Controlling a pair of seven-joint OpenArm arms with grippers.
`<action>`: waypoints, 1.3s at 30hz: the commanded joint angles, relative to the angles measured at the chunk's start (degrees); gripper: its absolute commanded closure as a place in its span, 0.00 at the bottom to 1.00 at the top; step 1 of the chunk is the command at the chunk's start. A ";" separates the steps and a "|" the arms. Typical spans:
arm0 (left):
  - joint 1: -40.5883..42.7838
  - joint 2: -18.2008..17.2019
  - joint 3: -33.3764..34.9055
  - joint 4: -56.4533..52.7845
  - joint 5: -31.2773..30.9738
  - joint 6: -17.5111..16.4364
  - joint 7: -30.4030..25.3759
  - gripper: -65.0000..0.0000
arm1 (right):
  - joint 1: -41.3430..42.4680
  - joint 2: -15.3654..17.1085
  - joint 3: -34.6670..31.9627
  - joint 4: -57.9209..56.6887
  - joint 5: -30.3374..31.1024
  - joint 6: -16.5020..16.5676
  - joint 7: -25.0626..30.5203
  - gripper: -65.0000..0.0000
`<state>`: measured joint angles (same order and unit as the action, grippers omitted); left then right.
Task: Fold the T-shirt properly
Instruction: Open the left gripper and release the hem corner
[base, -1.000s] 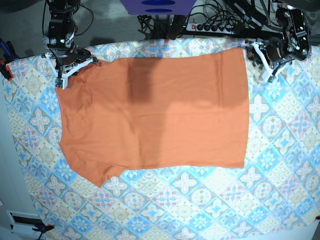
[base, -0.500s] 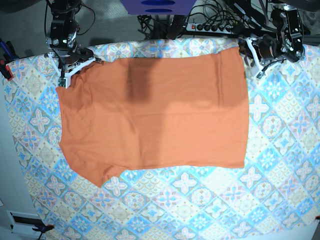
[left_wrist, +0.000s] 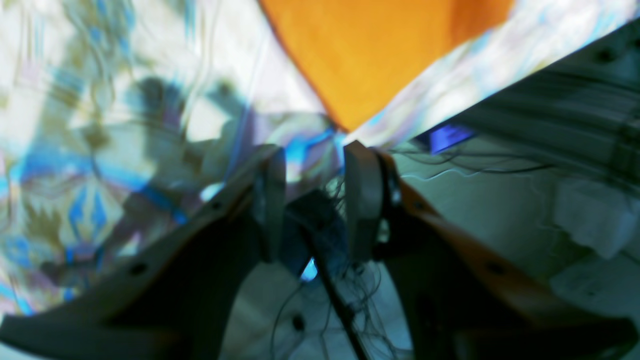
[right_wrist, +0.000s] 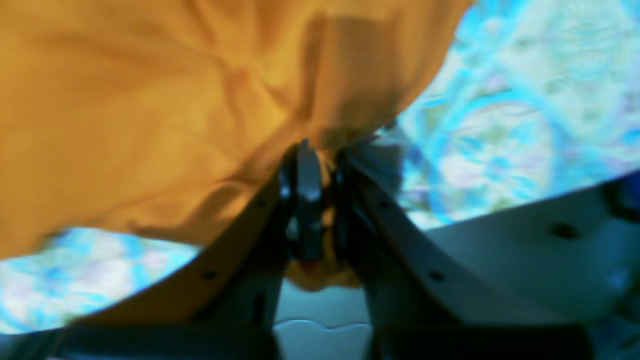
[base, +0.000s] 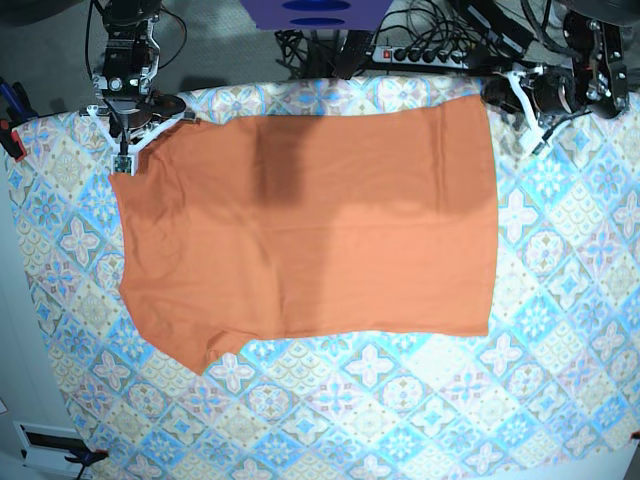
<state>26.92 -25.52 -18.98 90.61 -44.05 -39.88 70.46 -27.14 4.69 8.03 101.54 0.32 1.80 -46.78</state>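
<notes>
Black arms (base: 125, 60) with black jaws, dark cables, small screw holes

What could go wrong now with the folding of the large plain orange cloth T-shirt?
Only the right gripper is shut on the large plain orange cloth T-shirt; the left gripper is open beside a corner, holding nothing. A one-sided pull may skew the shirt. It may also drag the blue-and-cream patterned tablecloth.

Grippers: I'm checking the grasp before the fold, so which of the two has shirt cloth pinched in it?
The right gripper, shut on the T-shirt with orange cloth bunched between its fingers. The left gripper stands open and empty beside the shirt's corner.
</notes>
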 joint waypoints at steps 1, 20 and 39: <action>0.29 -1.43 -1.46 0.78 -1.35 -0.12 -0.35 0.69 | 0.01 0.19 -0.96 0.93 -1.15 0.09 0.76 1.00; -3.93 3.23 6.63 -3.53 10.16 -0.12 -2.37 0.69 | 0.01 0.19 -1.40 0.93 -2.12 0.09 0.76 1.00; -5.33 4.90 10.94 -4.85 6.03 -0.12 -2.46 0.72 | 0.01 0.19 -1.75 0.93 -2.38 0.09 0.76 1.00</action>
<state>20.78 -20.86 -8.73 85.86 -38.22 -39.46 66.35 -27.16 4.60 6.20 101.54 -1.58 2.09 -46.76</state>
